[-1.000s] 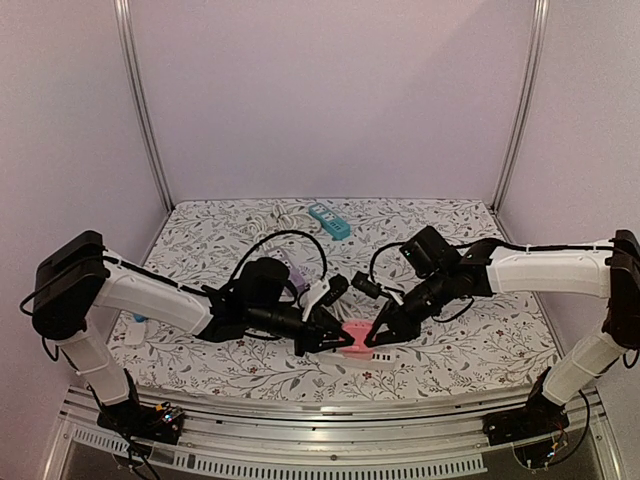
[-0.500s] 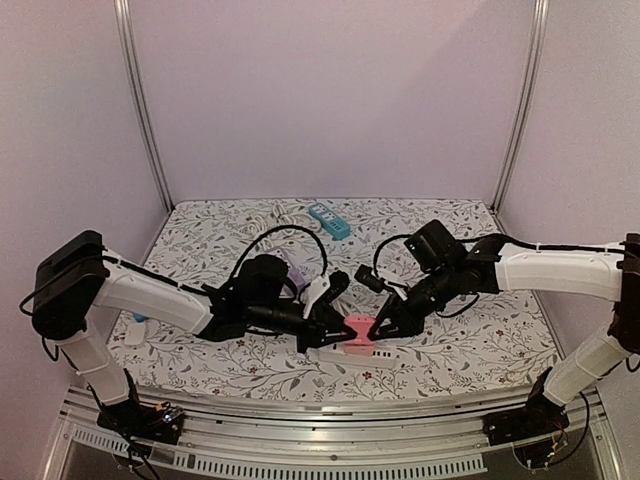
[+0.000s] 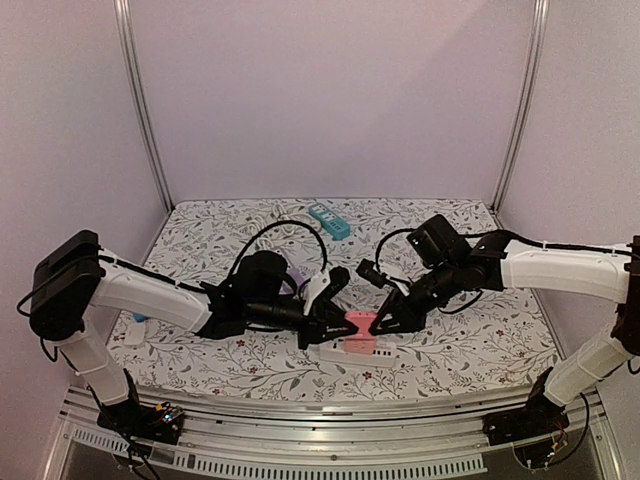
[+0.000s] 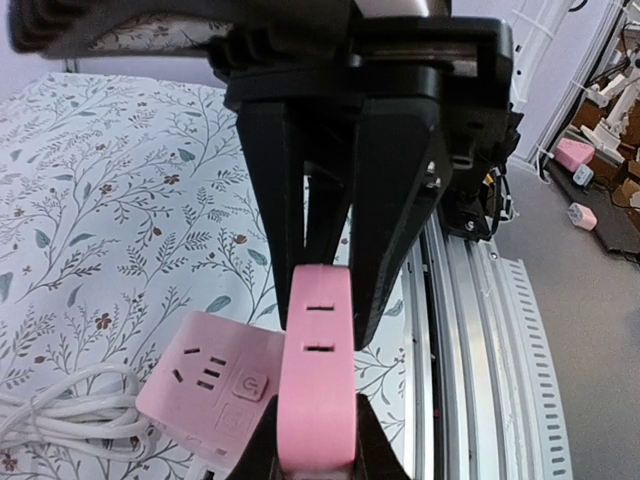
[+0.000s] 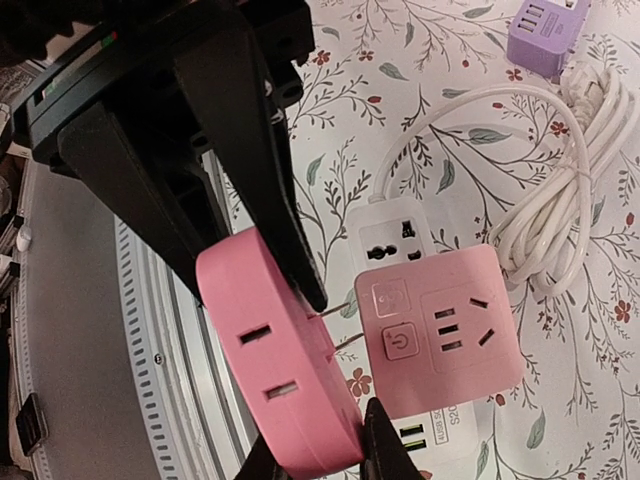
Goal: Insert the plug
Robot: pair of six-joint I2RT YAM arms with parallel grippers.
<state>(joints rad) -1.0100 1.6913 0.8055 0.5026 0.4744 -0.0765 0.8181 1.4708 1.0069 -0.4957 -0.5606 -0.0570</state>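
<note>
A pink round-edged plug (image 3: 360,321) (image 4: 318,380) (image 5: 270,350), with two slots on its rim, hangs well above the table between both grippers. My left gripper (image 3: 340,322) (image 4: 315,450) is shut on one end. My right gripper (image 3: 378,322) (image 5: 320,455) is shut on the other end. In the right wrist view two metal prongs (image 5: 345,300) stick out of the plug towards a pink square socket block (image 5: 440,330) (image 4: 215,375) (image 3: 357,346). That block lies below, on a white power strip (image 5: 395,235) (image 3: 330,353). The prongs stand apart from it.
A coiled white cord (image 5: 540,190) (image 4: 60,415) lies beside the strip. A purple power strip (image 5: 545,30) sits farther back, and a teal power strip (image 3: 329,221) lies near the rear wall. The table's metal front rail (image 4: 470,330) runs close below the grippers.
Both grippers have risen a little with the pink plug held between them, and it has shifted slightly away from the block on the strip.
</note>
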